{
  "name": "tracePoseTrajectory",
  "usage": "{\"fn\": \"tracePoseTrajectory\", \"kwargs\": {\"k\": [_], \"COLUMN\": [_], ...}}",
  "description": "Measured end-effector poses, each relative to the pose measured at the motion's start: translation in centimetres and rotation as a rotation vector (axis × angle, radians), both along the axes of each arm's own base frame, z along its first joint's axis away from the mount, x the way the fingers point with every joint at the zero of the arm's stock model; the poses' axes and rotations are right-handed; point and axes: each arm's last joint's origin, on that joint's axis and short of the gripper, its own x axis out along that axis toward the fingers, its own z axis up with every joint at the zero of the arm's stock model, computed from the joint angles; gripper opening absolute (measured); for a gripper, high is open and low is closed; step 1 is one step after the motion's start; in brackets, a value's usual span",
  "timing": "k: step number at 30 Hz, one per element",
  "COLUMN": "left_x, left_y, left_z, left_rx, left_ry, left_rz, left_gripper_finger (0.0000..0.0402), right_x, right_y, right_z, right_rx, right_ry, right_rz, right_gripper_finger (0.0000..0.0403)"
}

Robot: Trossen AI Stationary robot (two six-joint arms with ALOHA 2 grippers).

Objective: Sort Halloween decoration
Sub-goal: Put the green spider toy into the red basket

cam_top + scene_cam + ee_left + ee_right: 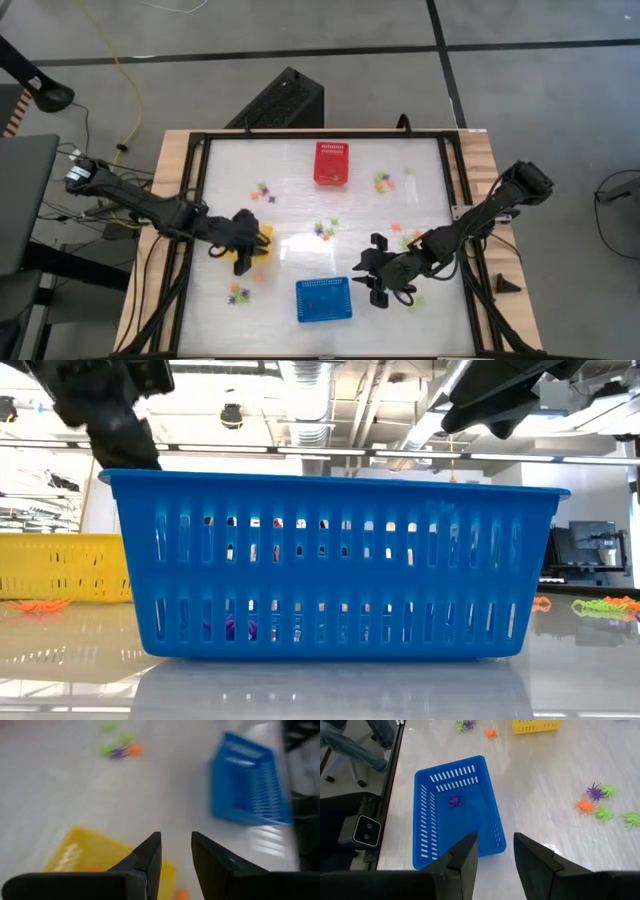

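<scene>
Right wrist view: blue basket [457, 807] holds purple trinket [455, 801]; right end effector [495, 851] parted, seemingly empty.

Yellow basket [262, 238]: largely covered by the left claw [243, 243] in the high view.
Blue basket [335, 565]: hides the worktop behind it in the low view.
Trinkets [119, 751]: blurred in the left wrist view; shapes indistinguishable.

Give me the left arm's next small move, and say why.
Probably swing the left gripper, open and empty above the yellow basket, toward the loose trinkets lying near that basket's side. The right gripper waits open by the blue basket.
</scene>
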Motion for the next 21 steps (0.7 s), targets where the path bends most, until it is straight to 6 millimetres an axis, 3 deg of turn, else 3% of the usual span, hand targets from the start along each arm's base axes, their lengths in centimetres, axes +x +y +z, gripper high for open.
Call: {"fn": "tracePoseTrajectory", "kwargs": {"k": [5, 9, 13, 21], "left_x": [1.5, 3.2, 5.6, 10.9], "left_y": [-2.1, -3.9, -5.3, -7.1], "left_z": [0.5, -0.3, -0.7, 0.8], "left_rx": [-0.019, 0.006, 0.076, 0.294], "left_ry": [-0.161, -0.21, -0.16, -0.019], "left_rz": [-0.097, -0.16, -0.202, -0.311], "left_gripper_finger": [0.0095, 0.0088, 0.0083, 0.0081], "right_x": [0.0, 0.1, 0.1, 0.1], "right_y": [0.0, -0.1, 0.0, 0.0], "right_z": [0.0, 0.1, 0.1, 0.2], "right_rx": [-0.003, -0.022, -0.02, -0.017], "right_ry": [-0.002, -0.014, -0.022, -0.027], "right_rz": [0.001, -0.01, -0.009, -0.008], "right_gripper_finger": [0.0159, 0.0159, 0.0159, 0.0159]}}
